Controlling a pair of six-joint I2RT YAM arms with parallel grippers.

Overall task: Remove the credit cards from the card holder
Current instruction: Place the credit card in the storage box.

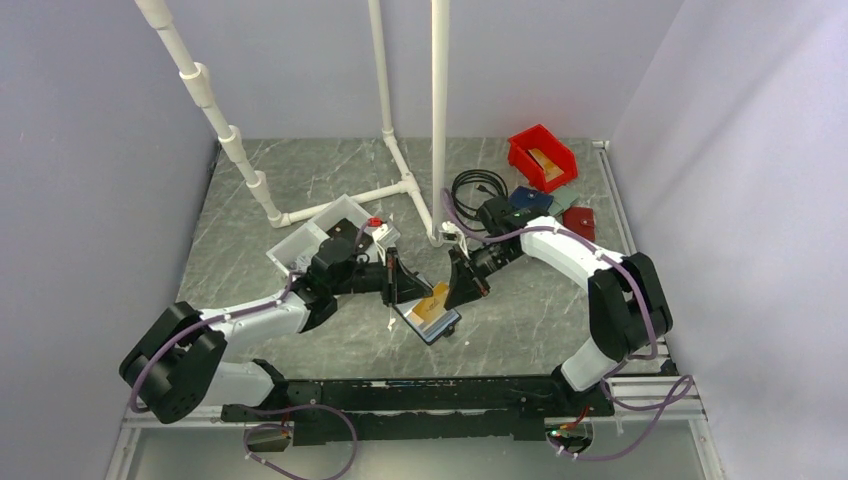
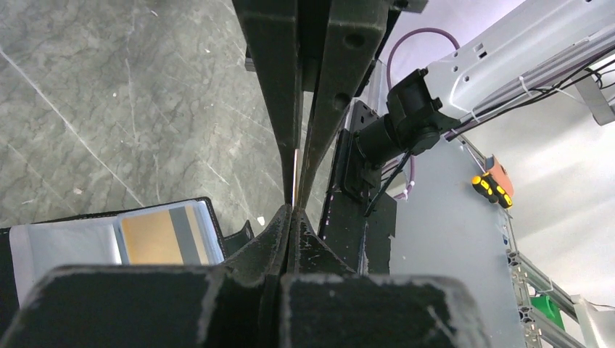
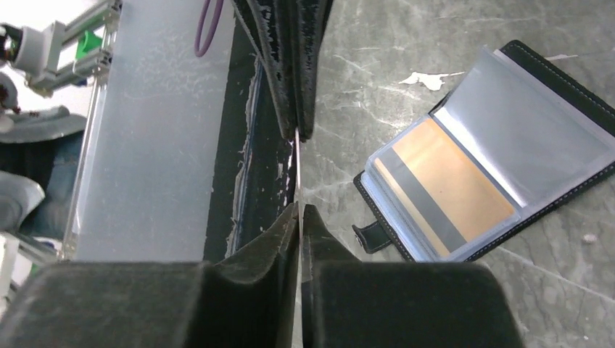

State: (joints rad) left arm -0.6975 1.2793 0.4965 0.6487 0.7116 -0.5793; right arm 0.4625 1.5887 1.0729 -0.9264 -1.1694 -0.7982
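Cards: in the top view a gold card (image 1: 437,300) is held up between the two claws, above the holder (image 1: 428,330), which lies open on the table (image 1: 560,320). Left claw (image 1: 395,287) and right claw (image 1: 465,287) nearly meet over the holder, both w/ tips mostly sideways. My read: meeting there lets one claw pass the card to the other. Bare table lies right of the holder. Red bin (image 1: 541,160) and white tray (image 1: 320,238) are well beyond it, so no bother.

Left wrist: left claw (image 2: 296,174) has its pads pressed together, w/ only a thin bright line between. That's the held card, edge-on. Holder (image 2: 65,250) lies flat well below the fingers, another gold card (image 2: 161,235) under its clear sleeve, stripe up. Holder's black edge is well below the fingers; no contact.

Right wrist: right claw (image 3: 297,167) is narrow, pads nearly meeting, w/ a thin pale strip between them. It's the held card edge-on. Holder (image 3: 522,138) lies apart from it, another gold card (image 3: 442,185) in the nearer sleeve; the farther sleeve looks pale and prob. empty. Strap tab (image 3: 373,235) sticks out of the holder toward the claw and could snag a low approach. Dark rail (image 3: 239,159) lies on the claw's far side from the holder, so less room there.
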